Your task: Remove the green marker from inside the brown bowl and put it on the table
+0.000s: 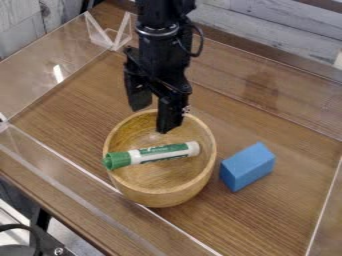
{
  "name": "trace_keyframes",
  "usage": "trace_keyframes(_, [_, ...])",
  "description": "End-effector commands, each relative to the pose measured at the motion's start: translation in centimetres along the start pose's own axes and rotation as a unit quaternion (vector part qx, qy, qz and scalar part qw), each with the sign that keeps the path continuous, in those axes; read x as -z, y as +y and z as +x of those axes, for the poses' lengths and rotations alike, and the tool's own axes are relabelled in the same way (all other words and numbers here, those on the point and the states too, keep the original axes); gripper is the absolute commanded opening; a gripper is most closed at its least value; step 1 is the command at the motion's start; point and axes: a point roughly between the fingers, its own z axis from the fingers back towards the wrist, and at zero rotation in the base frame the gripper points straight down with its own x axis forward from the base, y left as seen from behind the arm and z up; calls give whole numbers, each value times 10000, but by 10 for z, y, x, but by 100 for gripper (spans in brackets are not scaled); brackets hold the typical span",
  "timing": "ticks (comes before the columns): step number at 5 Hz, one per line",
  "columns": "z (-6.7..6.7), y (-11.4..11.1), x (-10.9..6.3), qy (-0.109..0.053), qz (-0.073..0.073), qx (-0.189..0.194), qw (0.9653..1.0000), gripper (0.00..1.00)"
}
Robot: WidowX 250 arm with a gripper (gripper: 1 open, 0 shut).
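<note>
The green marker (pixel 154 154) lies flat inside the brown bowl (pixel 191 182), its green cap toward the left rim and its white barrel pointing right. The bowl sits on the table (pixel 80 100) near the front middle. My gripper (pixel 151 108) points straight down over the bowl's back rim, above and slightly behind the marker. Its two black fingers stand apart and open, with nothing between them. One fingertip (pixel 167 121) hangs just above the bowl's far inner wall.
A blue rectangular block (pixel 247 165) rests on the table right beside the bowl's right side. Low clear acrylic walls (pixel 27 150) run round the table's edges. A clear bracket (pixel 104 35) stands at the back left.
</note>
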Motion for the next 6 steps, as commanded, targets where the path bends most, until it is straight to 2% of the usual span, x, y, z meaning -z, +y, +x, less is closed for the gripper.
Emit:
trace_keyframes(1, [0,6,-7,-311,108,-42,9994,100])
trace_keyframes(6, [-3,17,19,-468,36,-205,9987,100])
